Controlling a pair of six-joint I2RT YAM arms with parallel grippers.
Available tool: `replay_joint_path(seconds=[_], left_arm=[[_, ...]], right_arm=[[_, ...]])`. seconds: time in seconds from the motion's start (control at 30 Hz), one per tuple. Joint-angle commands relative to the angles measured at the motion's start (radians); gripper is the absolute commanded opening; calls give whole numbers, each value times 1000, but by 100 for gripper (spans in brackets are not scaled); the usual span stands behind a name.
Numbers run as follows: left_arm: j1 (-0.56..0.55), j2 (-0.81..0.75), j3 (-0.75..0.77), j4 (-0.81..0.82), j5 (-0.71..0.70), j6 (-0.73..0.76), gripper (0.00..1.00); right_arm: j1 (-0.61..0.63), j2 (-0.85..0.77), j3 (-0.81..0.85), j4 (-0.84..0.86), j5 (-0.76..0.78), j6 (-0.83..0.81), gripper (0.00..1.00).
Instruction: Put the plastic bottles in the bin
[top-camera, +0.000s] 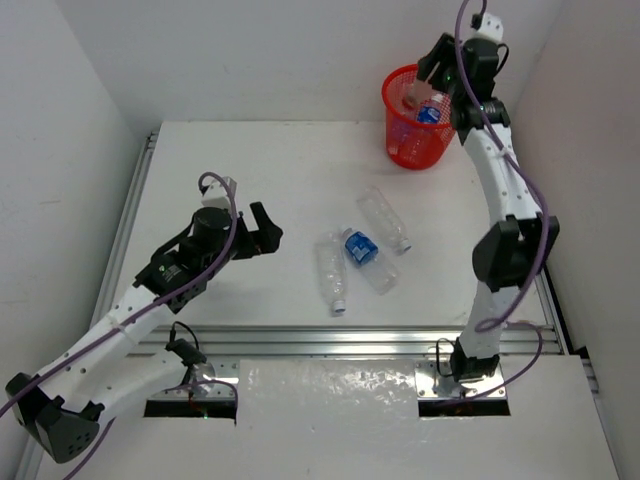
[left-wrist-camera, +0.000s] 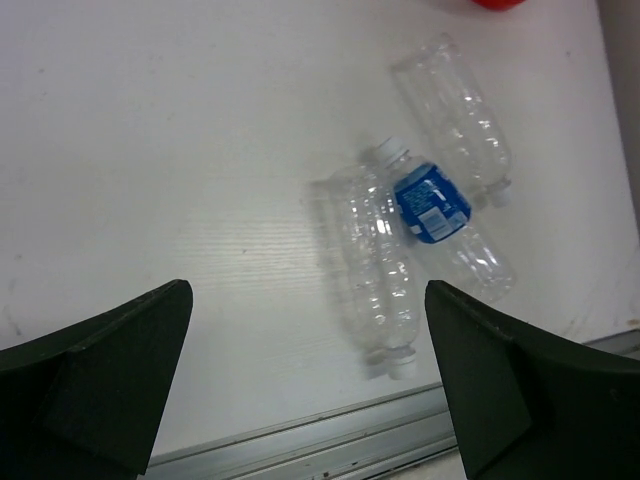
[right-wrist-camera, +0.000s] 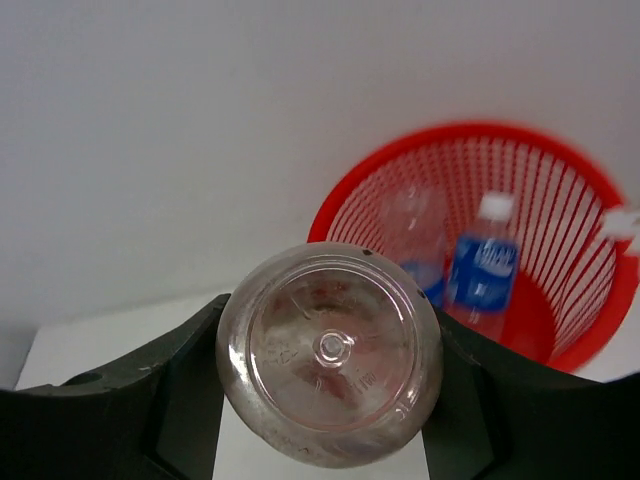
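The right pincer clamps a bottle over the far red bin, seemingly ready to drop; left pincer gapes empty near three bottles on the worktop.

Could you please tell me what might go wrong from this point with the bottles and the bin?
1. The right gripper grips the held bottle, which in the wrist view sits left of the bin opening. Released here, it might strike the rim and bounce out.
2. The blue-labelled bottle lies close between two plain bottles. The open left gripper closing on one could set the others rolling.
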Motion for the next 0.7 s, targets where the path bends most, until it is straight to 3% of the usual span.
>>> replay_joint_path(seconds=[0.0,0.13,0.2,0.23,0.27,0.3,0.37,0.67], left_arm=[[-3,-24,-17,-40,-87,0,100],[-5,-44,-16,-41,-77,3,100],[-5,-41,-36,-14,-32,8,100],[-6,-35,-43,-5,-21,7,100],[-6,-29,-45,-6,-12,7,100],[-8,-9,-42,-8,-11,7,100],[-6,7,-34,-15,-7,7,100],[-25,134,-50,89,121,-72,100]], right_arm=[[-42,187,344,-73,77,-100,0],[-68,292,431,5,113,-175,0],[-79,325,423,54,96,-181,8],[-84,338,428,54,90,-188,21],[-84,349,431,57,82,-191,42],[-82,362,431,54,73,-189,56],[-84,370,445,39,56,-189,98],[-74,188,445,-110,51,-157,99]])
